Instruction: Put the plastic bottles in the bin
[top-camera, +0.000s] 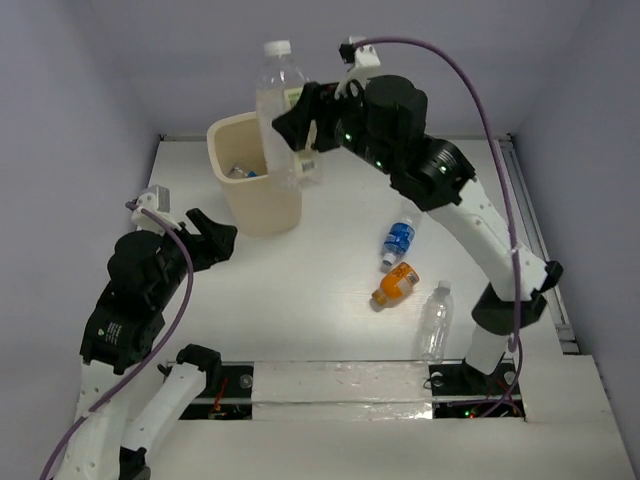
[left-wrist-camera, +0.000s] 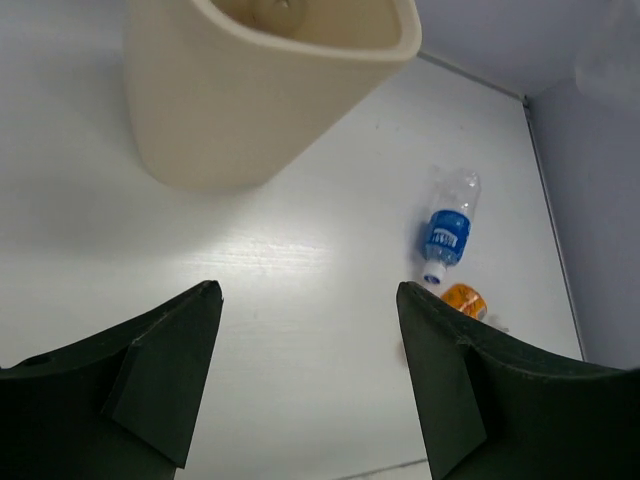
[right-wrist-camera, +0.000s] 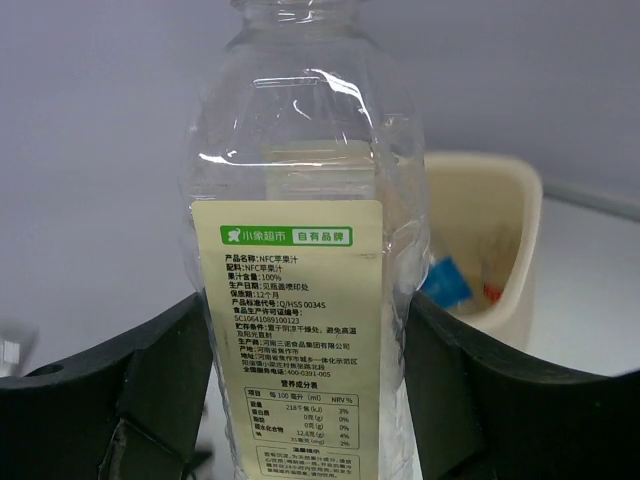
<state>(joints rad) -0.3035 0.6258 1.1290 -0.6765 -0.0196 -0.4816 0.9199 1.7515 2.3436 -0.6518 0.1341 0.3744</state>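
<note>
My right gripper (top-camera: 296, 128) is shut on the pale-yellow-labelled bottle (top-camera: 279, 98), holding it upright above the near right rim of the cream bin (top-camera: 262, 205); the label fills the right wrist view (right-wrist-camera: 300, 330). Inside the bin (right-wrist-camera: 500, 200) a blue-labelled bottle (right-wrist-camera: 445, 282) and a red cap show. On the table lie a blue-labelled bottle (top-camera: 398, 240), the stubby orange bottle (top-camera: 394, 286) and a plain white-capped bottle (top-camera: 436, 320). My left gripper (top-camera: 212, 238) is open and empty, left of the bin's base. The left wrist view shows the bin (left-wrist-camera: 230, 90), blue bottle (left-wrist-camera: 446, 232) and orange bottle (left-wrist-camera: 464, 300).
White walls enclose the table on the left, back and right. A metal rail (top-camera: 530, 220) runs along the right edge. A taped strip (top-camera: 340, 385) crosses the near edge between the arm bases.
</note>
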